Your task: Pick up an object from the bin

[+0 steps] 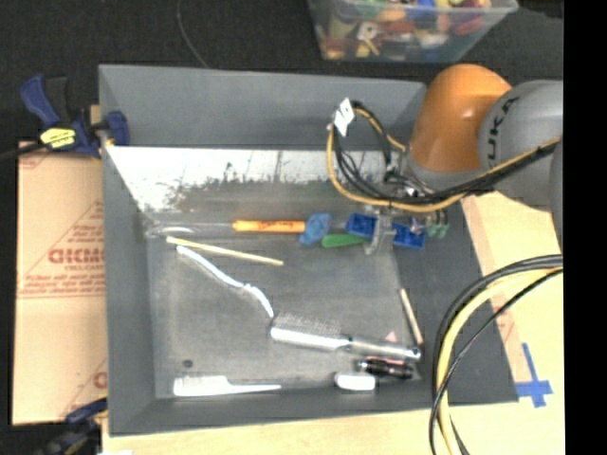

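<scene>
The grey metal bin (133,282) is sitting on a light tan surface, its back wall sloping and its floor looking scuffed.

You are looking for the small green piece (341,241). It is lying at the foot of the back wall, toward the right of the bin, and is the loose thing nearest the claw (382,233). It is lying just beside the claw on the view's left, with its long axis running roughly along the wall. You cannot tell whether the claw is standing apart or together, because the cables (356,164) and the orange wrist cover (455,112) are crowding it.

Any pick here is probably turning on a short shift toward the view's left and a grip across the piece's narrow width.

Working outward, a rounded blue lump (318,227) is resting against the green piece's far end. An orange pen (270,226), slim and smooth, is continuing the same line.

Well apart, toward the front wall, other things are lying singly:
- a thin wooden stick (223,251)
- a curved white toothbrush (228,278)
- a silvery bristled brush (332,335)
- a glossy black pen (384,368)
</scene>
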You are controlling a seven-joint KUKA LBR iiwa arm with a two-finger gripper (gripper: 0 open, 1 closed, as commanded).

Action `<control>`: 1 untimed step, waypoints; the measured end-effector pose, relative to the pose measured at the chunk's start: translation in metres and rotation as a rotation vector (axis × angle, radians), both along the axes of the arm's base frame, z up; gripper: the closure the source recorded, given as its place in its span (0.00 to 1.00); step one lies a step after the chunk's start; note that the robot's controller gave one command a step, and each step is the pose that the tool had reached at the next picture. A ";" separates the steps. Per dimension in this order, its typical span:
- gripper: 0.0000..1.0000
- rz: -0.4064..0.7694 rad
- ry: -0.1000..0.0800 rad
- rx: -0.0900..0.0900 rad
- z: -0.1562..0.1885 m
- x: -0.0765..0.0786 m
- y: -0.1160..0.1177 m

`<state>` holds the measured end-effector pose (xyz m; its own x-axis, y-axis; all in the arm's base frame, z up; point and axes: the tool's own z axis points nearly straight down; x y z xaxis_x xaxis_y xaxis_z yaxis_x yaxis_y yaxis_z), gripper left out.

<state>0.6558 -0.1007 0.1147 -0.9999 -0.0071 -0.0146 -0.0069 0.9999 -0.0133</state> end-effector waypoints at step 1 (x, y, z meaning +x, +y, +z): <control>1.00 0.000 -0.005 -0.002 0.043 0.001 -0.001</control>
